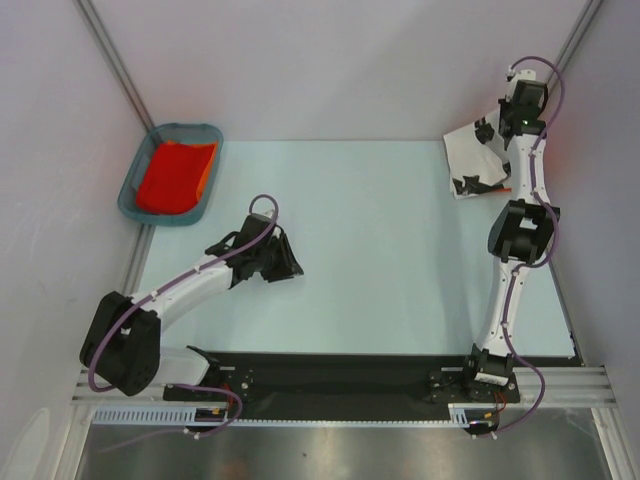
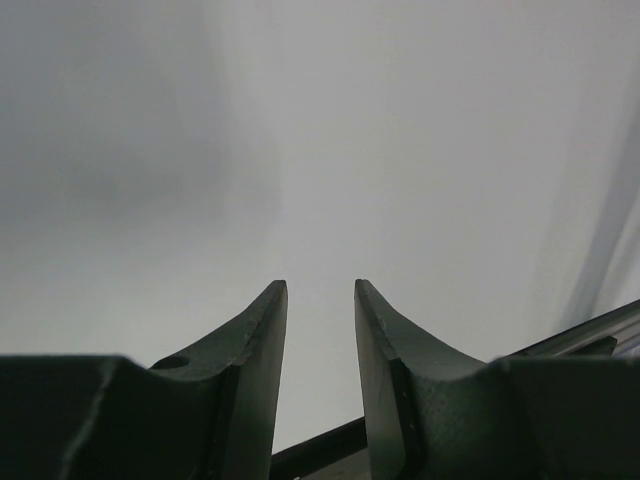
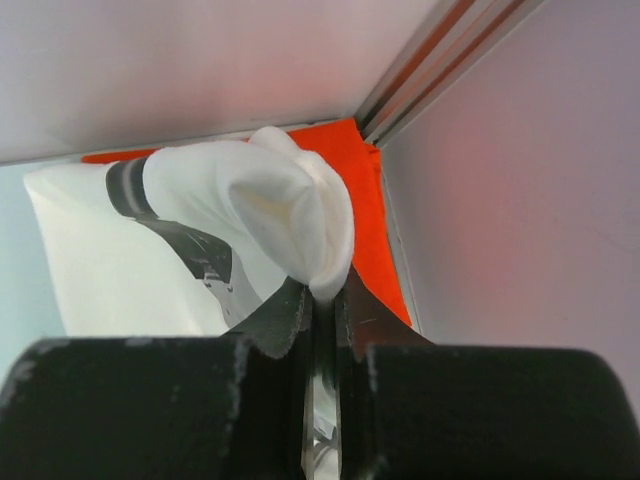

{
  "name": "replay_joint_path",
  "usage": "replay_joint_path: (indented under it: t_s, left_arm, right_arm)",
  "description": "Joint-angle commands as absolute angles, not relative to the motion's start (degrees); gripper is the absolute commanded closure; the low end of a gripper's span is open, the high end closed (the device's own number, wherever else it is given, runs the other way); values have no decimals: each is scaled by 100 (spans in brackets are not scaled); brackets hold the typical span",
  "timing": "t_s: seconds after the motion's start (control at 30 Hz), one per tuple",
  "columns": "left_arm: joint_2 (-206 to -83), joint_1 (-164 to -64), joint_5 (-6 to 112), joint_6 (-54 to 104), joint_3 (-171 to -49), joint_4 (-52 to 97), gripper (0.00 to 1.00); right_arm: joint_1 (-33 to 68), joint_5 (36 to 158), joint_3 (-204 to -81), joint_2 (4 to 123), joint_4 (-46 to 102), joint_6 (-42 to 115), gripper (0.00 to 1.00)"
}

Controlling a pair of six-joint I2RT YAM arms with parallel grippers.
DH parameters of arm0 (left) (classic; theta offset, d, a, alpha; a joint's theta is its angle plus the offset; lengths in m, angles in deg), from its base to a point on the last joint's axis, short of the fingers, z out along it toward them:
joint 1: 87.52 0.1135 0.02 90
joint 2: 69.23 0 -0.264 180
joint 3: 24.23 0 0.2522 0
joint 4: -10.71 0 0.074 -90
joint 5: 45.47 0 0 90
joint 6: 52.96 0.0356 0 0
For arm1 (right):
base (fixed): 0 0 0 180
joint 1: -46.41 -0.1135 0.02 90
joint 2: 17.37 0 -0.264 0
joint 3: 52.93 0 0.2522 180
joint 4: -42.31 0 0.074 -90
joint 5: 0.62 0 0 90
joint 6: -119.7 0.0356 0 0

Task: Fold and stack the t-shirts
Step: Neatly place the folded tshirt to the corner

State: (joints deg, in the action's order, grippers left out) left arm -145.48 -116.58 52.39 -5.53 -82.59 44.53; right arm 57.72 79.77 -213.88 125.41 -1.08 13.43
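white shirt (image 3: pixel 250 200) sits in the far right corner of the table (image 1: pixel 380 260), partly lifted. a rolled fold of it is pinched in the right gripper (image 3: pixel 322 295), whose jaws are nearly closed on the cloth. the rest of the shirt spreads from that pinch leftward, toward the table's middle. an orange shirt (image 3: pixel 370 200) lies under it, against the wall (image 3: pixel 520 220). the cloth is bunched, so its long axis can't be read. more orange shirts (image 1: pixel 175 178) lie in the basket (image 1: pixel 135 190) at the far left. left gripper (image 2: pixel 320 300) is over the left half of the table, well apart from the white shirt, jaws partly open on nothing. judgement: the right arm is the nearer by far, and any placing onto the orange shirt is a short move toward the wall.
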Motion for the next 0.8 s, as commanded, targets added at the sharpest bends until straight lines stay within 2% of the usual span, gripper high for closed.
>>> replay_joint_path:
  t_s: [0.0, 0.5, 0.53, 0.57, 0.63, 0.67, 0.73, 0.77]
  left_arm:
    - [-14587, -11608, 5358, -577, -8404, 4504, 61]
    - [-14420, -11608, 5341, -436, -8623, 4820, 61]
    - [-14403, -11608, 5306, -418, -8641, 4846, 62]
    - [-14385, -11617, 5288, -392, -8659, 4881, 62]
    - [-14333, -11608, 5253, -331, -8694, 5004, 62]
    - [-14315, -11608, 5244, -296, -8712, 5101, 62]
    - [-14271, -11608, 5200, -217, -8782, 5259, 61]
    - [-14175, -11608, 5156, -147, -8799, 5329, 61]
  right_arm:
    - [5845, 8067, -21724, 12686, 543, 1440, 100]
    - [6056, 8050, -21645, 12993, 973, 1608, 100]
    - [6056, 7919, -21636, 13081, 1035, 1582, 92]
    - [6064, 7857, -21628, 13116, 1105, 1529, 65]
    - [6065, 7543, -21628, 13178, 1333, 1406, 41]
    - [6065, 7375, -21628, 13213, 1517, 1284, 17]
    - [6065, 7084, -21750, 13196, 1624, 1248, 2]
    - [6073, 7005, -21803, 13170, 1607, 1291, 0]
